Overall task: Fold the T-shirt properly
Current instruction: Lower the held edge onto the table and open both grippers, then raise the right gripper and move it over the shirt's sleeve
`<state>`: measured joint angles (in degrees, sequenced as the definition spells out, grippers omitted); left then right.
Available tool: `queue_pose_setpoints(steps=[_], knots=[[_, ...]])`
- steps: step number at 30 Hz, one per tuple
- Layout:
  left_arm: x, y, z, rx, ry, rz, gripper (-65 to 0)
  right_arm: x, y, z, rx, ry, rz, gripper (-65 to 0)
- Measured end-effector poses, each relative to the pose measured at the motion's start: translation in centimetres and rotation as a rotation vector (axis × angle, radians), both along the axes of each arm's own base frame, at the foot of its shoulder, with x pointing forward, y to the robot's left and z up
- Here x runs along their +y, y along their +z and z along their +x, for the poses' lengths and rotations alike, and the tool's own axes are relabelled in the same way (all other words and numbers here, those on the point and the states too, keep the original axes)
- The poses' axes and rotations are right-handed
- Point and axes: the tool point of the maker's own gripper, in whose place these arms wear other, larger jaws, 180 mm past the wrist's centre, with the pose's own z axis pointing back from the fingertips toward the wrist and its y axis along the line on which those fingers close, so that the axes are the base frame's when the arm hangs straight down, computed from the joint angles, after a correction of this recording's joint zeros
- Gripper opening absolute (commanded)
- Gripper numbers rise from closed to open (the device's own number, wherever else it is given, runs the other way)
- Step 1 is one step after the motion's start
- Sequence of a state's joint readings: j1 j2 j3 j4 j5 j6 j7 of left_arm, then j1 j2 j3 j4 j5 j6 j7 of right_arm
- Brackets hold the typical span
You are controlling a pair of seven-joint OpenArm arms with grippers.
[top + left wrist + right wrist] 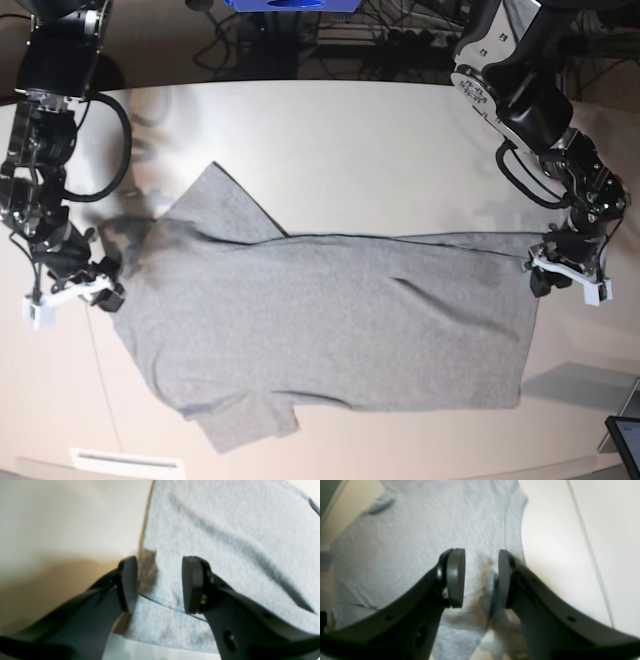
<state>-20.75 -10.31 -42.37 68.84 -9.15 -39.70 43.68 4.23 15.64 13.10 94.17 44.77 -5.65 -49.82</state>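
Note:
The light grey T-shirt [330, 320] lies spread flat across the pale table [350, 150], plain side up, one sleeve toward the back left and one toward the front. At its right edge my left gripper [543, 280] hovers above the table. In the left wrist view the left gripper [160, 585] is open, straddling the T-shirt [225, 530] edge, gripping nothing. At the shirt's left edge sits my right gripper [107, 290]. In the right wrist view the right gripper [480, 578] is open, with a ridge of T-shirt [407, 542] cloth beside one fingertip [503, 580].
A dark screen corner [626, 440] shows at the front right of the table. A white label [125, 462] lies at the front left edge. Cables and a blue object [290, 5] sit behind the table's far edge.

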Motion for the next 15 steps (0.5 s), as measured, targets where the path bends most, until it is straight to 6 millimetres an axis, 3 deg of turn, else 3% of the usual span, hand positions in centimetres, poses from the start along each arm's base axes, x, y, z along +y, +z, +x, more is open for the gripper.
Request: queue_pose_setpoints(steps=[4,5,9,15], knots=[[0.8,3.3,-0.3,-0.016,0.005,0.079,-35.3,1.3,3.3,-1.0,-0.084,0.015,0.001,-43.4],[1.0,3.7,-0.6,-0.001,0.007,0.097,-35.3,1.7,2.9,-1.7,-0.059,0.003,0.018,-43.4],[0.9,3.5,-3.9,0.070,0.002,0.184,-35.6,4.8,-1.8,-6.0,0.152,-0.036,0.179,-43.4],[0.7,1.7,-8.6,0.160,-0.007,0.254,-35.9,6.6,-5.8,-10.8,0.276,-0.108,0.272,-43.4]])
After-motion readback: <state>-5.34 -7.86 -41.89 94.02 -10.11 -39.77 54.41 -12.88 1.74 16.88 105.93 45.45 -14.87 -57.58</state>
